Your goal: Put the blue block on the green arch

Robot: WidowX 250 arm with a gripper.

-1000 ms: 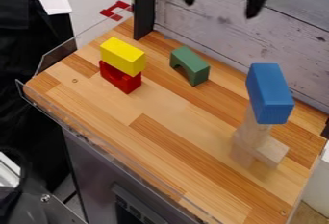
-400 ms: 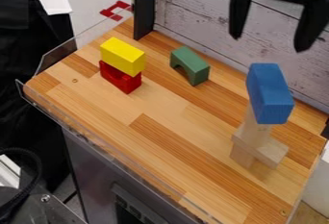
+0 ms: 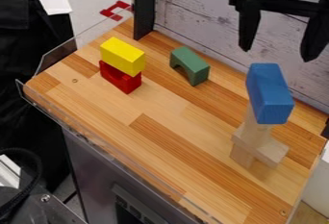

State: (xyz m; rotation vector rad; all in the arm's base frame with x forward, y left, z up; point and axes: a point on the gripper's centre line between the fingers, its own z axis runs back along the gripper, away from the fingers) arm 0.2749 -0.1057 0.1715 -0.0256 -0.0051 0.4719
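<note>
Gripper [image 3: 276, 55] in upper right of the camera view, hanging fingers down, spread wide. Nothing in its hold. In the picture it sits just above the blue block [image 3: 270, 93].

Blue block lies lengthwise on top of a stack of bare wood pieces, near the table's right end and wall side. Stack, top down: upright post [image 3: 256, 127], flat slab [image 3: 271, 151], lower block [image 3: 242, 156] on the tabletop.

Green arch [image 3: 194, 68] stands on the table [image 3: 160, 146], opening down, between the wood stack and the yellow block [image 3: 122, 56], well apart from the blue one. Yellow rests on the red block [image 3: 119, 78], toward the table's left end.

Whitish plank wall [image 3: 199, 18] behind; black upright [image 3: 145, 9] at the table's back edge, left of the arch.
</note>
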